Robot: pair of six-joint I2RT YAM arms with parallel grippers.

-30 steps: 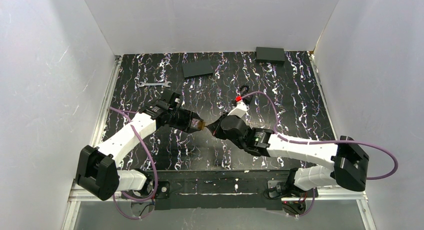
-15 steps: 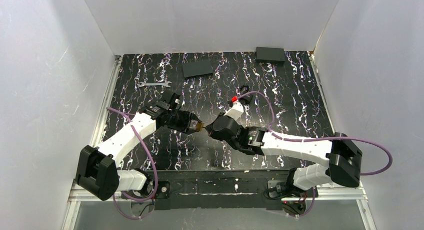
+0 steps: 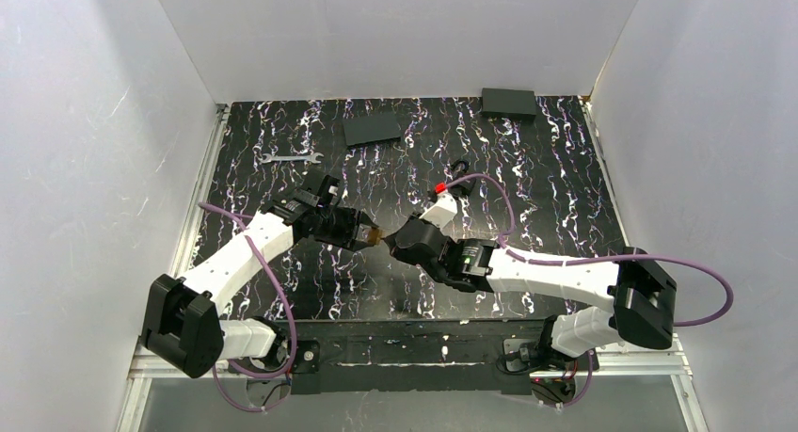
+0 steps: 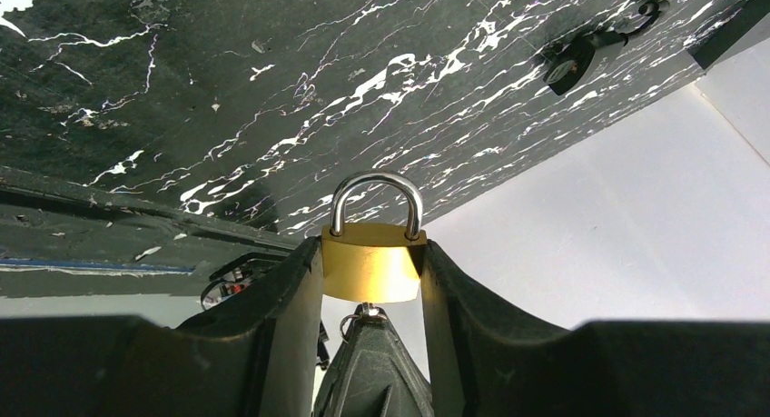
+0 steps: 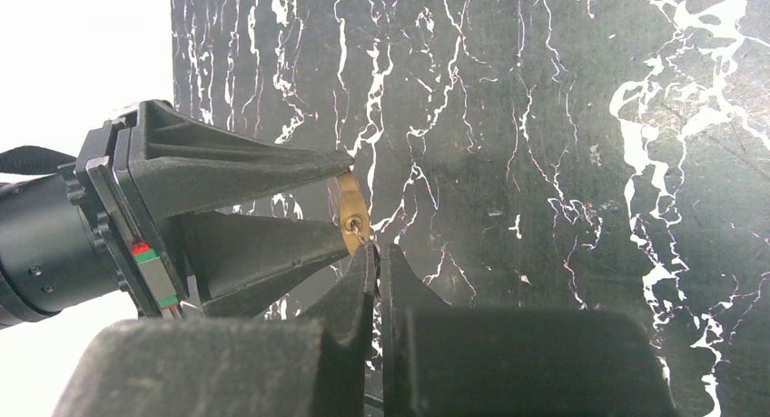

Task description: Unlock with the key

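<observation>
My left gripper [image 3: 363, 234] is shut on a small brass padlock [image 4: 372, 263], squeezing its body from both sides; the silver shackle [image 4: 375, 192] is closed and points away from the wrist. The padlock is held above the table. My right gripper [image 5: 374, 252] is shut on the key; its black head is hidden between the fingers. The thin silvery blade [image 5: 362, 236] reaches the keyhole [image 5: 353, 223] in the padlock's bottom face. In the left wrist view the right fingertips [image 4: 368, 358] sit just under the padlock, with a small ring [image 4: 350, 324] beside them.
A second, black padlock [image 3: 458, 168] lies on the marbled table [image 3: 555, 197] behind the right arm, and shows in the left wrist view [image 4: 570, 64]. A silver wrench [image 3: 290, 157] lies at the left rear. Two black boxes [image 3: 374, 128] [image 3: 508, 104] stand at the back.
My right arm has moved slightly left toward the held padlock, its fingertips still close to the lock's bottom face. The left arm has barely moved.
</observation>
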